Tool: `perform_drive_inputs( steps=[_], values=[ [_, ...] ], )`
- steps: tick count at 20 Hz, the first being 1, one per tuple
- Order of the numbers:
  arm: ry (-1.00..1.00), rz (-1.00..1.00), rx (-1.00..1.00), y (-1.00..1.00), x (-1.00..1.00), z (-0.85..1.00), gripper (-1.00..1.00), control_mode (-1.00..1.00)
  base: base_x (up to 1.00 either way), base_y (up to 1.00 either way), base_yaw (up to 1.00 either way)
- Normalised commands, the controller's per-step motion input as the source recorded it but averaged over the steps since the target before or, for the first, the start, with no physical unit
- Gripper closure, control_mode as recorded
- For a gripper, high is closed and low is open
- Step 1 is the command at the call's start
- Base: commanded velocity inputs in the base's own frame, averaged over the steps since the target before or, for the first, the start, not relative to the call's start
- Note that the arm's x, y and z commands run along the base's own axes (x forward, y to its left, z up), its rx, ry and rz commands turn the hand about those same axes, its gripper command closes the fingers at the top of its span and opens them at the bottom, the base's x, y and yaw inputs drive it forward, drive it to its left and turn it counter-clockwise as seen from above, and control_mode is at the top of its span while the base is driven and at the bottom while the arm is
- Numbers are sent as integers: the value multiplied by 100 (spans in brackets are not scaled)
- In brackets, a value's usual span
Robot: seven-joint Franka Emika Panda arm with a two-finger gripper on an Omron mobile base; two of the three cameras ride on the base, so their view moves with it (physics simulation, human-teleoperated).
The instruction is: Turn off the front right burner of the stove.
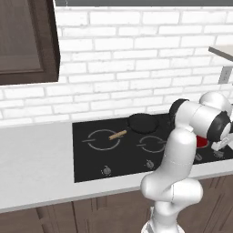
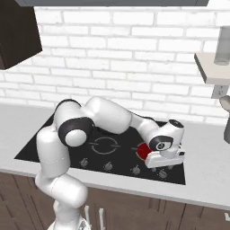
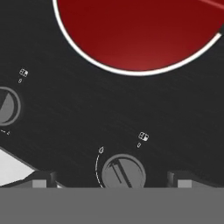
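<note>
Approach step in hand: jaws spread wide, straddling the control knob (image 3: 124, 173) at the front right edge of the stove (image 1: 91, 159). The front right burner (image 3: 140, 33) glows red just behind it. Next move calls for lowering, closing on the knob and rotating it to off.
</note>
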Motion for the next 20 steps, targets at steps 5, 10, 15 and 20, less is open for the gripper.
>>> perform_drive_inputs(
  steps=[5, 10, 15, 20],
  values=[
    [0, 6, -1, -2, 0, -1, -100, -100, 0, 0, 0],
    [0, 6, 0, -12, 0, -2, -100, -100, 0, 0, 0],
    [0, 4, 0, 0, 5, -1, -100, -100, 0, 0, 0],
    [0, 2, 0, -7, 3, -1, -100, -100, 0, 0, 0]
  ],
)
